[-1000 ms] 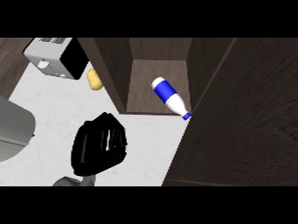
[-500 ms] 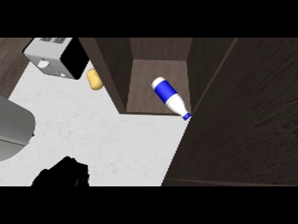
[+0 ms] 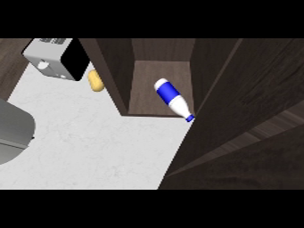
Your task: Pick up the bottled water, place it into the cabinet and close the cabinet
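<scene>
- Bottled water (image 3: 172,98) lies on its side inside the open cabinet (image 3: 159,71), on the cabinet floor, blue cap end at the front lip, angled toward the right-hand wall.
- You can count the placing step as done, judging by where the bottle lies. It is not upright, and its cap sits right at the front edge of the opening.
- Cabinet door (image 3: 246,120) stands open, swung out over the counter (image 3: 95,138) at the right of the view. Closing is what is left.
- Neither hand shows in the head view. You cannot tell from here how open either one is or whether it holds anything; nothing is near the bottle.
- Other items: a toaster (image 3: 55,58) at the upper left of the counter, a small yellowish thing (image 3: 96,81) just beside the cabinet's left wall, a large grey vessel (image 3: 3,129) at the left edge. All sit well apart from the door.
- Watch point for you: the cap end may sit in the door's path as it swings shut. It is hard to judge from this angle whether it clears.
- Next move, as a judgement: bring a hand to the door's outer face and push it toward the opening.
</scene>
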`<state>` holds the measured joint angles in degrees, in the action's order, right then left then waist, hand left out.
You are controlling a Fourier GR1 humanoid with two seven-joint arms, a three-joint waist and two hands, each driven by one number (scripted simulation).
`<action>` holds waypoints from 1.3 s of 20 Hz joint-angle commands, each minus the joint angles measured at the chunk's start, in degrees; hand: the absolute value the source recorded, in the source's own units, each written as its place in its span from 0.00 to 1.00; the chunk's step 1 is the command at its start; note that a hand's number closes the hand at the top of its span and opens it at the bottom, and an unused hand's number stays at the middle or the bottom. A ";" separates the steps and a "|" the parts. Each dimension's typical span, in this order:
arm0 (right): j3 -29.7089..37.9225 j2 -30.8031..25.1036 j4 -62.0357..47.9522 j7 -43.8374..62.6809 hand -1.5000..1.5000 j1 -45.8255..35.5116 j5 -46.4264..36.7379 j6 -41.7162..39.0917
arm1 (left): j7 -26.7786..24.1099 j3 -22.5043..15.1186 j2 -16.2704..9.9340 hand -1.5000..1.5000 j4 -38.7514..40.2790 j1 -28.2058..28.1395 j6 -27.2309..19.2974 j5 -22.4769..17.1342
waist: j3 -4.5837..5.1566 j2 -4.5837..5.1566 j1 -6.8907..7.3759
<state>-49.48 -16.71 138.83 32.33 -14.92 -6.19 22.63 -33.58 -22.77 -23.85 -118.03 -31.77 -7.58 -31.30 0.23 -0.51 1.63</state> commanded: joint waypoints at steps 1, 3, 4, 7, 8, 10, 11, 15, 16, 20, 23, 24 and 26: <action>2.89 10.33 -3.14 8.39 1.00 -10.00 -1.39 0.99 | -2.89 0.08 -2.16 1.00 -5.31 -7.49 1.83 0.70 | -0.07 0.16 0.19; 3.74 16.11 -10.66 8.80 1.00 -14.70 -1.67 1.87 | -4.11 3.25 -3.49 1.00 -3.56 -9.34 4.91 -2.38 | -0.06 0.25 0.39; 5.45 16.24 -11.12 10.62 1.00 -16.86 -2.29 2.47 | -6.36 5.23 -3.66 1.00 -1.27 -9.94 7.42 -3.90 | -0.05 0.22 0.11; 10.48 16.46 -17.54 5.32 1.00 -17.94 0.66 1.74 | -7.48 7.07 -6.04 1.00 -5.94 -16.24 9.55 -4.35 | -0.17 0.38 0.41; 15.84 16.51 -18.27 10.04 1.00 -24.33 4.59 0.74 | -5.88 7.03 -6.02 1.00 -6.27 -14.56 9.43 -4.94 | -0.15 0.47 0.32; 16.45 16.59 -23.62 3.91 1.00 -23.14 6.03 0.49 | -5.36 12.29 -7.69 1.00 -5.89 -15.28 11.77 -9.83 | -0.19 0.60 0.17; 21.72 16.61 -24.04 5.31 1.00 -25.42 9.24 -3.42 | -6.30 10.45 -6.93 1.00 -6.04 -16.27 11.73 -6.99 | -0.21 0.59 0.07; 28.03 16.67 -34.97 0.65 1.00 -31.45 13.02 -6.36 | -3.16 15.31 -7.96 1.00 -7.67 -14.64 11.31 -11.92 | -0.23 0.89 -0.03; 23.39 16.68 -34.73 -0.65 1.00 -29.43 10.99 -3.22 | -7.98 14.71 -6.77 1.00 -1.48 -17.31 16.59 -9.65 | -0.19 0.51 -0.16; 30.52 16.67 -43.86 -3.84 1.00 -33.29 14.44 -9.89 | -8.89 18.74 -8.43 1.00 0.21 -18.05 21.33 -12.41 | -0.19 0.66 -0.14; 32.63 16.69 -51.99 -8.98 1.00 -35.05 15.35 -11.46 | -7.43 18.28 -8.25 1.00 -4.81 -22.13 20.65 -11.52 | -0.24 0.70 0.16; 35.18 16.22 -54.04 -8.43 1.00 -35.95 15.92 -13.95 | -7.53 18.33 -7.17 1.00 -2.45 -19.11 20.00 -10.98 | -0.23 0.73 -0.26; 36.35 16.69 -57.61 -10.56 1.00 -37.65 16.02 -15.09 | -8.71 21.60 -8.51 1.00 -0.70 -21.79 24.34 -13.24 | -0.22 0.64 -0.07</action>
<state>-16.14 -0.40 88.61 24.53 -49.56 8.82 10.26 -42.28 -4.40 -31.56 -120.21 -52.35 13.52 -42.39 0.00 0.09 1.70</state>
